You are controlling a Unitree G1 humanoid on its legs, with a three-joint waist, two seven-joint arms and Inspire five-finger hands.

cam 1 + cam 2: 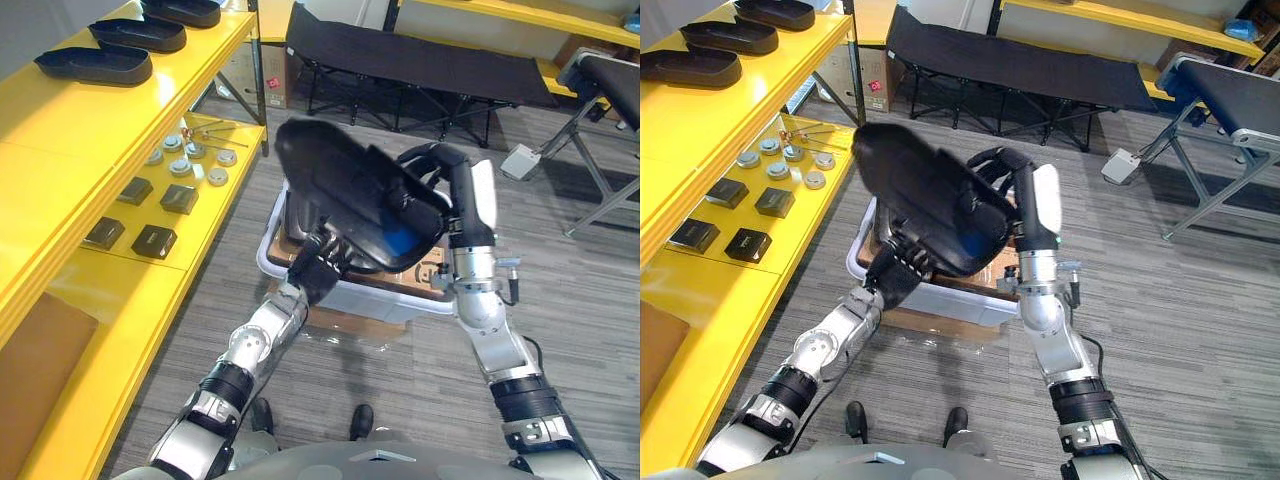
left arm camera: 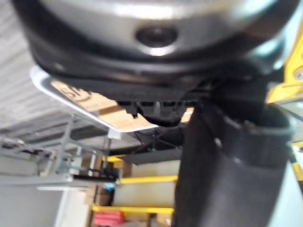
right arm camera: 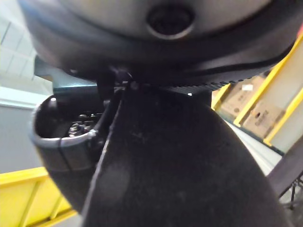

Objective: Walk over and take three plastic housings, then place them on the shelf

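Right hand (image 1: 445, 180), centre-right of the frame, has its fingers curled over the right edge of a black plastic housing (image 1: 340, 190) and is clamped on it. Left hand (image 1: 318, 272) comes up from the lower left and sits against the housing's underside, its fingers in view at the near edge. Whether it grips or just props cannot be told. The held housing is tilted, with its high end toward the upper left, and hangs mid-frame above a white bin (image 1: 268, 262).

Counts:
- One housing is in the hands.
- Three shelf housings (image 1: 95, 65) lie in a row on the top board of the yellow shelf (image 1: 60, 130), in the upper left corner.
- On the lower board (image 1: 85, 290) there are four small black boxes (image 1: 153, 241) in a two-by-two group.
- Just above the boxes in the frame are six round silver discs (image 1: 181, 167), as far as they can be counted.
- One black folding cot (image 1: 420, 60) stands across the top centre.
- One flat cardboard sheet (image 1: 40, 370) lies at the lower left.

By view:
- Left eye view gives a blue patch (image 1: 400, 240) on the held housing's lower right side.
- Right eye view gives a grey-framed bench (image 1: 1230, 95) at the upper right.
- Left wrist view shows the bin's white rim with brown cardboard inside it.
- Right wrist view shows the housing's dark surface close up, with yellow rack beams and cardboard boxes (image 3: 255, 113) behind.
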